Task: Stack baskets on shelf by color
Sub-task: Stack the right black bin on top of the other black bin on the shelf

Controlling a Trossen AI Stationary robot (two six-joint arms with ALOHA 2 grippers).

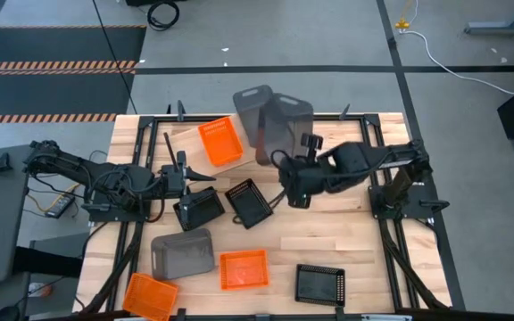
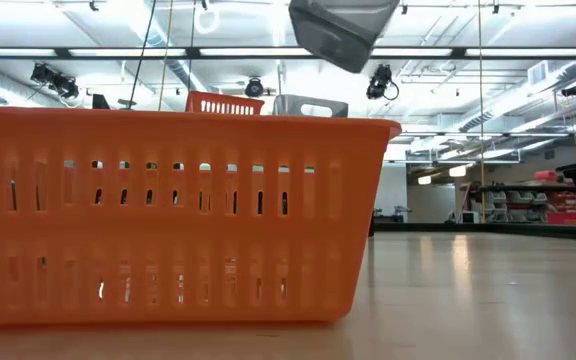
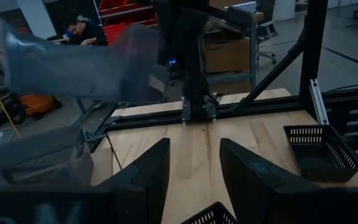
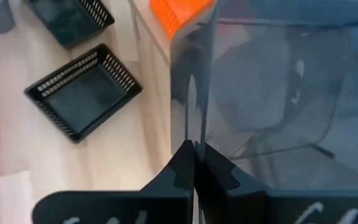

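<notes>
The right hand (image 4: 196,163) is clamped on the wall of 1 dark-grey bin (image 1: 286,125), held above the shelf (image 1: 199,134) at the surface's far edge, beside another grey bin (image 1: 252,109). The left hand (image 3: 194,168), open and empty, waits near the black baskets (image 1: 249,202).

No legible text or labels.

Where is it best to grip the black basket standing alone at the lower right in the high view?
Probably grip one wall at its rim, coming straight down, one finger inside and one outside. The black basket sits upright, open side up, with nothing touching it. The right gripper holds a grey bin by a thin wall likewise.
</notes>
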